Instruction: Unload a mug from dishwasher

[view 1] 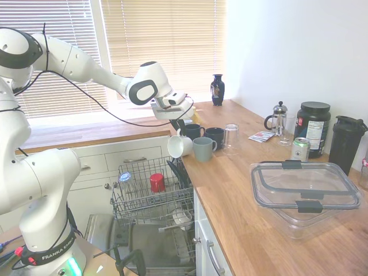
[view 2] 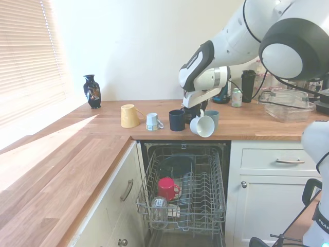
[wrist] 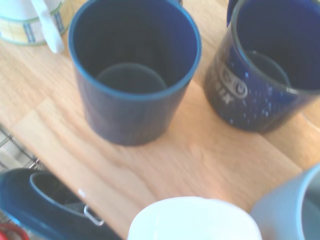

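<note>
Mug (view 1: 179, 146) hangs tilted from the pincer (view 1: 181, 127), mouth facing outward over counter edge

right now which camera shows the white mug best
The second exterior view: the white mug hangs tilted under the hand, at the counter's front edge, whole outline visible. The first exterior view shows it smaller, beside the grey-green mug. The wrist view catches only its rim.

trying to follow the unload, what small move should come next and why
Probably a short move inward over the counter, then lower. The gripper holds the white mug tilted at the counter's edge, above the open dishwasher, beside the grey mug; it isn't resting on wood yet.
</note>
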`<move>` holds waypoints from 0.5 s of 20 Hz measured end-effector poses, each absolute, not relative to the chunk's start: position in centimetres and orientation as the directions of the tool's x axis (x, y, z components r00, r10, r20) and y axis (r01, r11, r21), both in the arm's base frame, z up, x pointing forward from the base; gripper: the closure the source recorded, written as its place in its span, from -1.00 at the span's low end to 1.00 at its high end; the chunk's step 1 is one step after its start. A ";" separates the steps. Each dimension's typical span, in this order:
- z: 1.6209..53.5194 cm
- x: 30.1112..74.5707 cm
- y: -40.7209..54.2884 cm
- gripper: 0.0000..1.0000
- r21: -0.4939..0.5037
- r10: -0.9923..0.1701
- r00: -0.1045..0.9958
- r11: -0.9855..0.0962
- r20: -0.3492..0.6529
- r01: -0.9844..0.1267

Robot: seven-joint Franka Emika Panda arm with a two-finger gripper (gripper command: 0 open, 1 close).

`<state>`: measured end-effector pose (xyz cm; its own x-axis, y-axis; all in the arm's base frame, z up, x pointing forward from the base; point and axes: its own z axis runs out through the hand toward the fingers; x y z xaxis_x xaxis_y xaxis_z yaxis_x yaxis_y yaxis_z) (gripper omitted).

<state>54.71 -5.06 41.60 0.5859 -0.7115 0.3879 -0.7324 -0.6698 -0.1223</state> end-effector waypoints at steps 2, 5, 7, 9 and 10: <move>41.6 55.6 -5.0 1.00 -0.119 -0.708 0.588 -0.672 0.390 -0.731; 41.7 57.2 -4.8 1.00 -0.115 -0.705 0.589 -0.674 0.395 -0.729; 41.7 58.2 -4.8 1.00 -0.111 -0.704 0.587 -0.673 0.400 -0.731; 41.7 59.2 -4.9 1.00 -0.109 -0.704 0.584 -0.671 0.403 -0.734; 41.6 59.7 -4.8 1.00 -0.108 -0.704 0.584 -0.671 0.404 -0.734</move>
